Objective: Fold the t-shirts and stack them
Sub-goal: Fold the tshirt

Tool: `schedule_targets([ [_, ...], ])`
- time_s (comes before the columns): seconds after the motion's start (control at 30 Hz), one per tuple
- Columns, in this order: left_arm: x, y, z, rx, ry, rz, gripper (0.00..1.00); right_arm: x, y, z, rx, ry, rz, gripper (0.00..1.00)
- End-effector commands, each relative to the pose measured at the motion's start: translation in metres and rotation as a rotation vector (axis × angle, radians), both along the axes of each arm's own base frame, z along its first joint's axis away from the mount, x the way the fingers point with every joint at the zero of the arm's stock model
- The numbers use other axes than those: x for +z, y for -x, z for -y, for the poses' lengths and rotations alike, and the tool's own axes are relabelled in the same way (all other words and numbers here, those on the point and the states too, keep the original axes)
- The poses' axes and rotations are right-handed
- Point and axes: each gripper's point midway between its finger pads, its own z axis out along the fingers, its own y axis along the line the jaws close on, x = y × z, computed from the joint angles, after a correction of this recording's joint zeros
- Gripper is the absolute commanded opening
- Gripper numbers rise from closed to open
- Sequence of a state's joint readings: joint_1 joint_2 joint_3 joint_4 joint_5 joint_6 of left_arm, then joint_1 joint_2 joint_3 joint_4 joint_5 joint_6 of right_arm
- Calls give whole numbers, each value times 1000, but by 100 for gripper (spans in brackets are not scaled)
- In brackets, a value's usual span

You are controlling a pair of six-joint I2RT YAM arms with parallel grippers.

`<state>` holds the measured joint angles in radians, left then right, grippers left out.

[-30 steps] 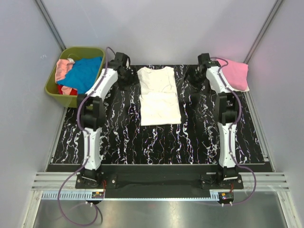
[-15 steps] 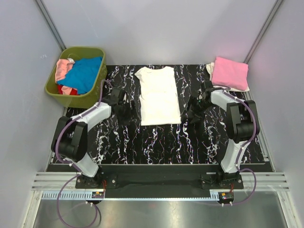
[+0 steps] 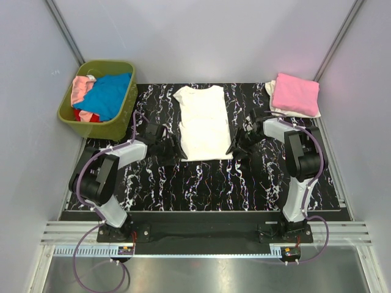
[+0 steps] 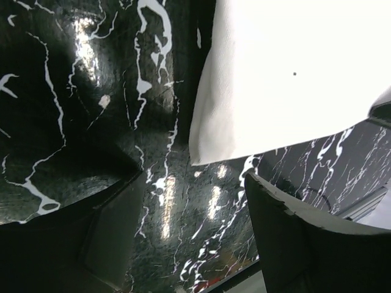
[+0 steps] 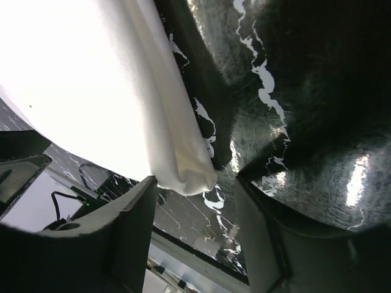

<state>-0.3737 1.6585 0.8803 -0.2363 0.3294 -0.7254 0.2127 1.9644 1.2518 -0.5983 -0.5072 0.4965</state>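
A: Where are we standing with the shirt (image 3: 204, 122)?

B: It is lying flat in the middle of the bench (image 3: 201, 189), sleeves turned in, collar toward the far edge. We are no longer working up at that collar end. Both arms have swung back in the last second, and we are now crouching at the hem.

A: And the jaws?

B: The left gripper (image 3: 172, 149) is sitting at the hem's near-left corner with its jaws apart and the cloth just ahead of them, nothing pinched. The right gripper (image 3: 237, 146) is straddling the near-right corner, also apart, with the cloth between its fingers but not squeezed.

A: So what are we reading into that?

B: We are judging that the side folds are done and the lengthwise fold is starting: pinch both hem corners and carry them toward the collar.

A: After that?

B: The pink shirt (image 3: 295, 94) is waiting at the far-right corner as the stack. More shirts are sitting in the basket (image 3: 68, 116) off the far-left corner.
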Motion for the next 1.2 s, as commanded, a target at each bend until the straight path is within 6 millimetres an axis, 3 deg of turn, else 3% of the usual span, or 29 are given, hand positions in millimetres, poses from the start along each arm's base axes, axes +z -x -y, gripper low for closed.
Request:
schedule_targets([
  [0.0,-5,-6,3,31,2,22,72,-6,0,-5,30,11,15,57],
  [0.23,-15,-1,6,63,-5,8,68,-8,-4,-6,33,22,12,27],
  [0.4,-21,-5,12,67,-3,6,49,-8,-5,-5,36,21,17,21],
  [0.6,-27,-9,15,68,-16,7,35,-9,-5,-6,39,18,18,10],
  [0.67,-28,-12,14,76,-26,16,23,-8,-6,-6,39,18,21,0],
  [0.73,-25,-15,15,79,-22,37,4,-8,-6,-6,41,18,22,0],
  [0.77,-22,-17,15,76,-21,51,0,-8,-6,-6,40,16,21,0],
  [0.93,1,-16,19,48,-38,104,0,3,-1,-5,35,10,44,0],
  [0.97,13,-16,19,45,-40,134,0,6,1,-5,30,8,47,0],
  [1.17,46,19,24,18,-39,155,0,49,29,-6,15,-47,93,0],
])
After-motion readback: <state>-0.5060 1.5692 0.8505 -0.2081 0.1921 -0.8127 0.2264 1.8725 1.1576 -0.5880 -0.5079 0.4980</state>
